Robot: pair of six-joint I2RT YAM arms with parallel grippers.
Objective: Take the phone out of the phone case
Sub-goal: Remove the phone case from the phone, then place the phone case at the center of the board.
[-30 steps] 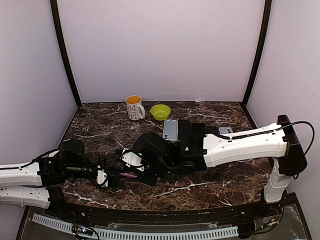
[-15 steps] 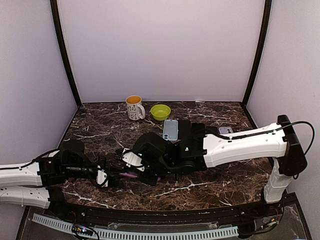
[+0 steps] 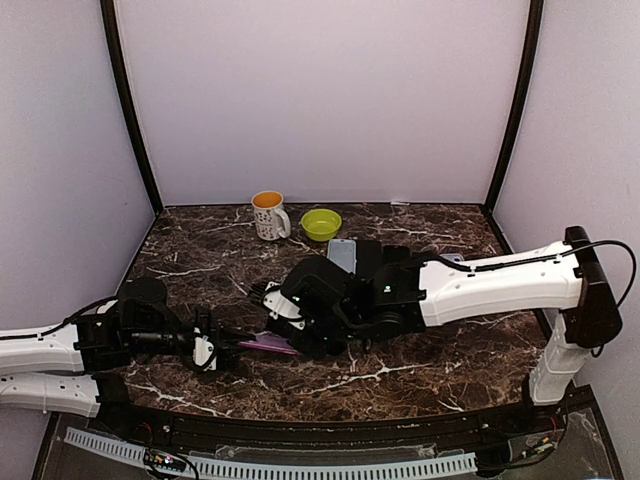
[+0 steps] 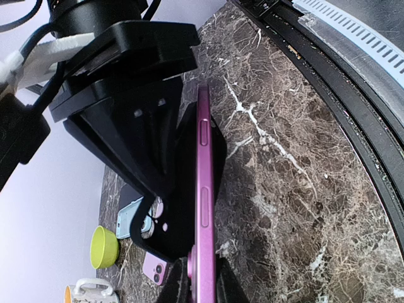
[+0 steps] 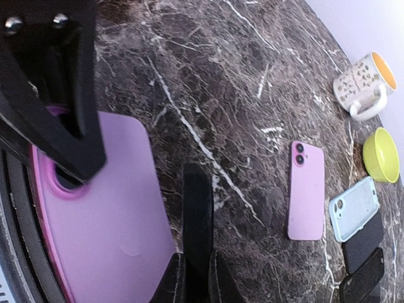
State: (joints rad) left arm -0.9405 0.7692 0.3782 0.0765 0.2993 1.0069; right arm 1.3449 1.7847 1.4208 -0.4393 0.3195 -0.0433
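- Purple phone case (image 4: 203, 208) pinched at one end in left claw (image 4: 202, 287), well above the marble surface (image 4: 284, 158).
- Right claw (image 5: 192, 274) pressed together, just beside the case's back.

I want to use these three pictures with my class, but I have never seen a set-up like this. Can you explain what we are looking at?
These are two robot arms reaching in over a marble table. The wide picture comes from a fixed camera above and behind them. In it the left arm comes in from the lower left, and the right arm reaches across from the right. The other two pictures come from a small camera on each wrist, looking along that arm's own tool.

On the table are a mug, a green bowl, a purple phone and a pale blue phone.

The left tool is shut on a purple case. The right tool is shut too, close by the case. I cannot tell whether it grips anything, or whether a phone is inside the case.
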